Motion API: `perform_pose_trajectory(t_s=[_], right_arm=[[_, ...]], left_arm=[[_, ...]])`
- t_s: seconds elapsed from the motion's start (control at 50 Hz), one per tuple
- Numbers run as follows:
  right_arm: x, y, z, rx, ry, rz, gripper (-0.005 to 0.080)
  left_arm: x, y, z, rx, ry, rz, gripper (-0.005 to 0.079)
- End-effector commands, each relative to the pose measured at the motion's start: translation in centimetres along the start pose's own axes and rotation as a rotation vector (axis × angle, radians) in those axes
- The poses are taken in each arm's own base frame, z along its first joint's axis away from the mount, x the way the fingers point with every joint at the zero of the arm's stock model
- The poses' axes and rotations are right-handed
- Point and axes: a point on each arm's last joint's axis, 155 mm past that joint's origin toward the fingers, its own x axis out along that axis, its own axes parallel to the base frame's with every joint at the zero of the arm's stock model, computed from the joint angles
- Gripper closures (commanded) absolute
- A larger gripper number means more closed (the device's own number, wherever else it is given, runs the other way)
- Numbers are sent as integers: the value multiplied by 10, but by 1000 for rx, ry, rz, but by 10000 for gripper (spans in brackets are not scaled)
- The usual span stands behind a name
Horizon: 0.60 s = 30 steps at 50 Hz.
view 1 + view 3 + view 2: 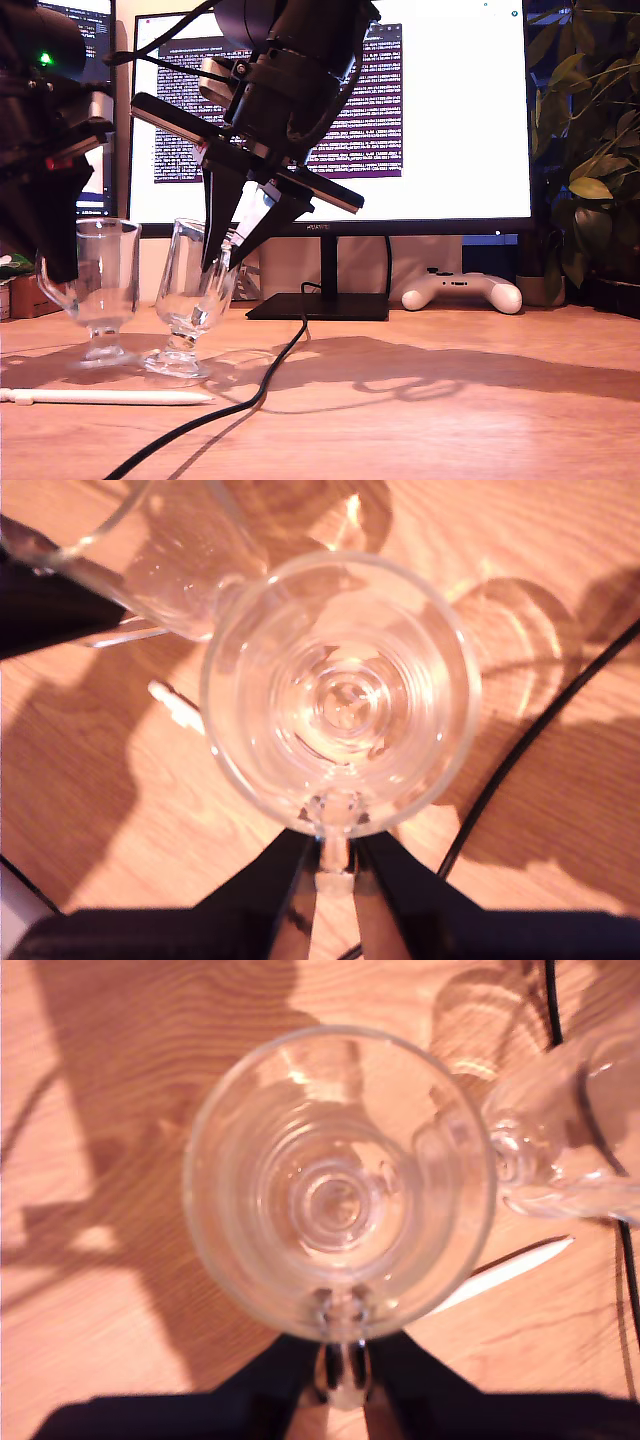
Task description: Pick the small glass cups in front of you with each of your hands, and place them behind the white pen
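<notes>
White pen (105,397) nearest; both glass cups (100,290) (190,300) empty, handles clamped by my first gripper (340,1380) and second gripper (335,880).

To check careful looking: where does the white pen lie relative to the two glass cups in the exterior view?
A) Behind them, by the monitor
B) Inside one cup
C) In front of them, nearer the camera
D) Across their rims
C: the white pen lies flat on the table, nearer the camera than both glass cups.
</notes>
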Motion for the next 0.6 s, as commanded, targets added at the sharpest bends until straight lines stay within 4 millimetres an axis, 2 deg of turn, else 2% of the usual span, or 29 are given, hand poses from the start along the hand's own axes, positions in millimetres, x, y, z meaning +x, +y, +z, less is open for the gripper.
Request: perform_pose_trajectory(t_s=[0.0, 0.32, 0.58], right_arm=[[-1, 9, 2, -10, -1, 16, 765], [-13, 16, 13, -24, -14, 23, 765], [-13, 11, 8, -40, 4, -2, 765]], left_arm=[[-1, -3, -3, 12, -12, -5, 766], [-1, -5, -5, 16, -3, -7, 766], [-1, -6, -11, 10, 21, -10, 766]])
